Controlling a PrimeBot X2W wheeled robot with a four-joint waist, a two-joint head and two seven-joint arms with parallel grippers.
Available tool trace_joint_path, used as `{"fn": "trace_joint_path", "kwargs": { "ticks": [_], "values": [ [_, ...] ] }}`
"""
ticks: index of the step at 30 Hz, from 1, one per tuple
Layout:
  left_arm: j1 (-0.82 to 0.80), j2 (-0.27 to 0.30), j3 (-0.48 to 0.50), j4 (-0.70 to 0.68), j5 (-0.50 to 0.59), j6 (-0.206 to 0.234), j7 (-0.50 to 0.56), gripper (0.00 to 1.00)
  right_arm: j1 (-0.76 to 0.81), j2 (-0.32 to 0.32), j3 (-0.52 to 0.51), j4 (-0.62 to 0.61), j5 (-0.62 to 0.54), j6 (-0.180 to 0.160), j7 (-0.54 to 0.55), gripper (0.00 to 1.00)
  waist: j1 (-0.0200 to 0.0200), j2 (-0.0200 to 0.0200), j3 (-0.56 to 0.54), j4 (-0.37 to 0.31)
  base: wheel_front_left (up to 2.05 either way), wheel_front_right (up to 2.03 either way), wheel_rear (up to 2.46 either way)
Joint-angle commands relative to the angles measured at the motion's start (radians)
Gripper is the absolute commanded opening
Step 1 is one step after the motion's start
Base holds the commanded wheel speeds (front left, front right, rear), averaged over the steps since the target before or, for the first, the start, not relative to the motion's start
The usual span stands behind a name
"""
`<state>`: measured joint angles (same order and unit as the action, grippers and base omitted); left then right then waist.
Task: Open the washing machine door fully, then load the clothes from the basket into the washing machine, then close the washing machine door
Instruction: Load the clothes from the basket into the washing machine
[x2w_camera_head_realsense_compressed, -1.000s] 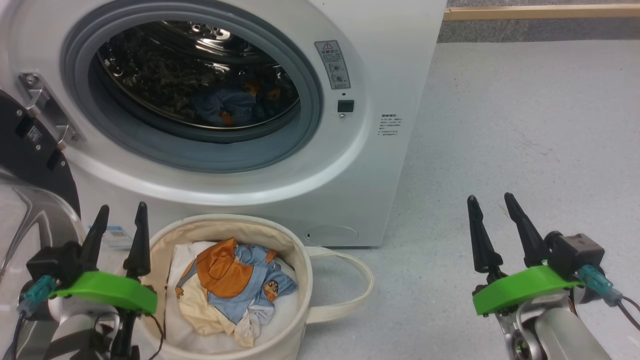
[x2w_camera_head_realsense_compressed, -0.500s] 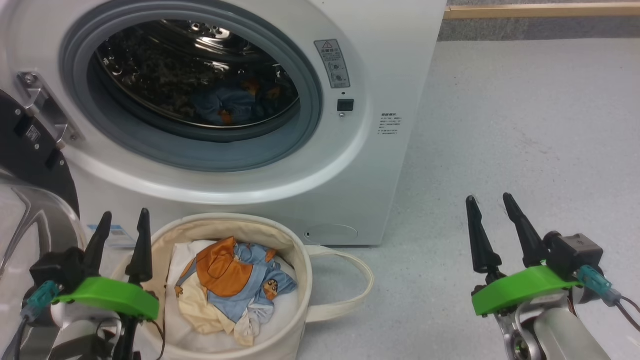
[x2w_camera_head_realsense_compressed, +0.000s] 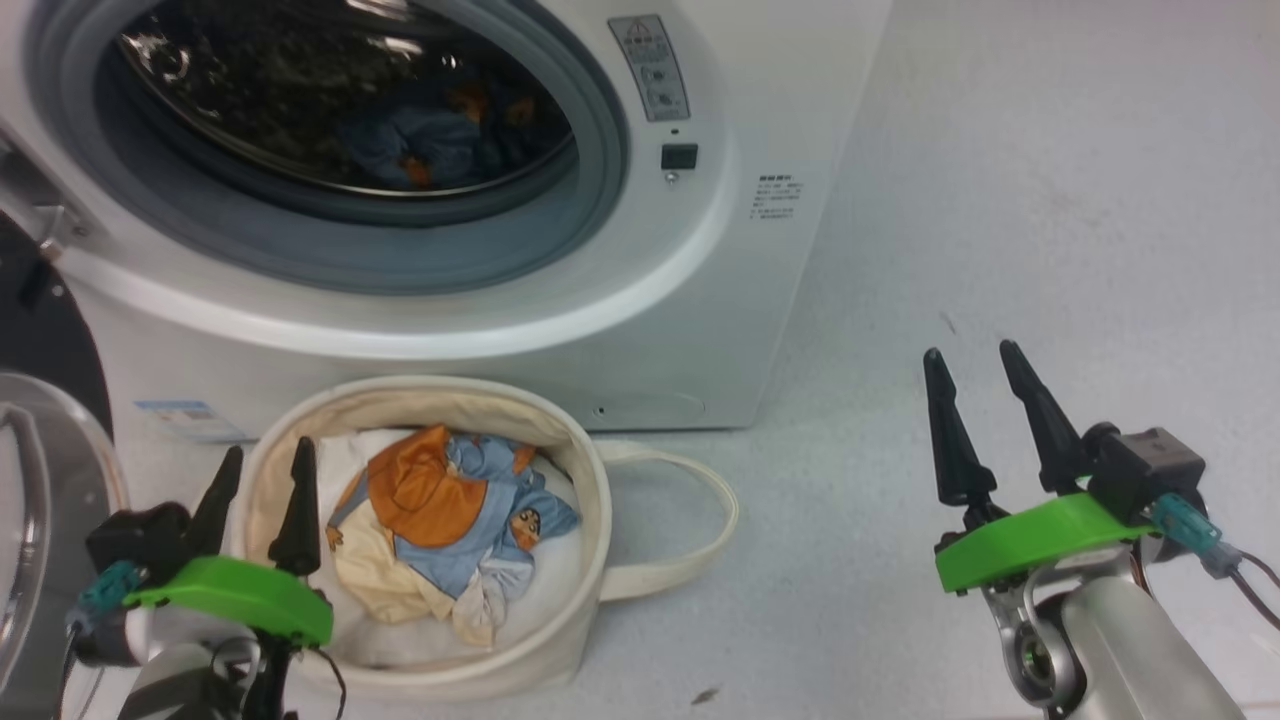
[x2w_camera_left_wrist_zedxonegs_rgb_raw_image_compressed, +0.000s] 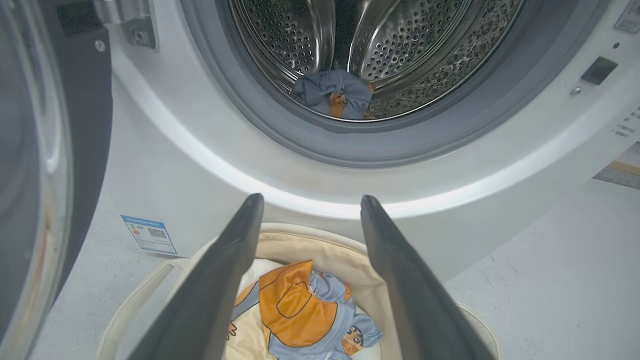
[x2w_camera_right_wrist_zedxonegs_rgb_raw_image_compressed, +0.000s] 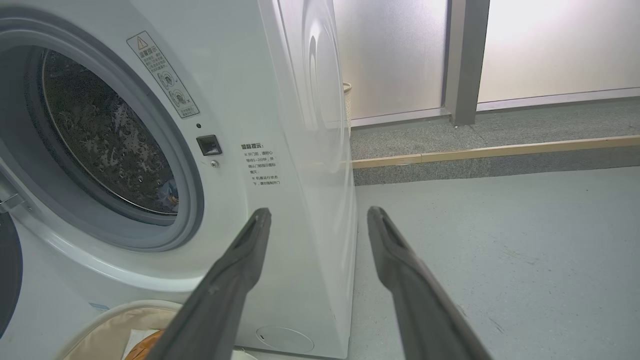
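The washing machine (x2w_camera_head_realsense_compressed: 740, 120) stands with its door (x2w_camera_head_realsense_compressed: 45, 350) swung open to the left. One blue and orange garment (x2w_camera_left_wrist_zedxonegs_rgb_raw_image_compressed: 332, 92) lies in the steel drum. The cream basket (x2w_camera_head_realsense_compressed: 450, 395) sits on the floor before the machine and holds clothes (x2w_camera_head_realsense_compressed: 450, 515) of orange, light blue and cream on white padding. My left gripper (x2w_camera_head_realsense_compressed: 268, 452) is open at the basket's left rim; in the left wrist view its fingers frame the clothes (x2w_camera_left_wrist_zedxonegs_rgb_raw_image_compressed: 300, 310), left gripper (x2w_camera_left_wrist_zedxonegs_rgb_raw_image_compressed: 311, 198) empty. My right gripper (x2w_camera_head_realsense_compressed: 970, 352) is open and empty over bare floor to the machine's right, also right gripper (x2w_camera_right_wrist_zedxonegs_rgb_raw_image_compressed: 320, 212).
The door's clear glass bowl (x2w_camera_head_realsense_compressed: 40, 520) bulges close to my left arm. One loop handle (x2w_camera_head_realsense_compressed: 690, 530) of the basket lies on the floor towards the right. A blue label (x2w_camera_left_wrist_zedxonegs_rgb_raw_image_compressed: 148, 234) is on the machine's lower front. A wooden strip (x2w_camera_right_wrist_zedxonegs_rgb_raw_image_compressed: 500, 150) crosses the grey floor behind.
The head camera has tipped down, so the whole picture has slid up. My left gripper has sunk and edged right towards the basket's left rim. Both grippers stay open.
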<state>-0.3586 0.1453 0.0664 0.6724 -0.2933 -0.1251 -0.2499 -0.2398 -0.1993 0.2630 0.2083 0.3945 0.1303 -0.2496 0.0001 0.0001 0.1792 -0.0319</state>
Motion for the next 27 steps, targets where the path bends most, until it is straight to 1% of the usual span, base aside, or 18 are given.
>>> {"fn": "trace_joint_path", "kwargs": {
  "ticks": [1,14,22,24,27],
  "values": [
    [-0.048,0.019,0.019,-0.013,-0.006,-0.006,-0.012,1.0,-0.026,-0.005,0.016,-0.037,-0.008,0.0,-0.012,1.0,-0.0001,-0.0001,0.024,-0.01,0.0,0.0,0.0],
    [-0.175,0.031,-0.035,0.279,-0.062,-0.006,-0.012,1.0,-0.088,-0.008,0.027,-0.061,-0.046,0.0,-0.012,1.0,-0.0001,-0.0001,0.175,-0.058,0.0,0.0,0.0],
    [-0.269,0.037,-0.065,0.409,-0.081,-0.006,-0.012,1.0,-0.12,-0.009,0.011,-0.091,-0.078,0.0,-0.012,1.0,-0.0001,-0.0001,0.298,-0.081,0.0,0.0,0.0],
    [-0.292,0.033,-0.085,0.436,-0.082,-0.006,-0.012,1.0,-0.126,-0.009,0.002,-0.102,-0.087,0.0,-0.012,1.0,-0.0001,-0.0001,0.331,-0.086,0.0,0.0,0.0],
    [-0.331,0.042,-0.115,0.474,-0.072,-0.006,-0.012,1.0,-0.135,-0.006,-0.012,-0.121,-0.101,0.0,-0.012,1.0,-0.0001,-0.0001,0.381,-0.094,0.0,0.0,0.0]
  ]
}}
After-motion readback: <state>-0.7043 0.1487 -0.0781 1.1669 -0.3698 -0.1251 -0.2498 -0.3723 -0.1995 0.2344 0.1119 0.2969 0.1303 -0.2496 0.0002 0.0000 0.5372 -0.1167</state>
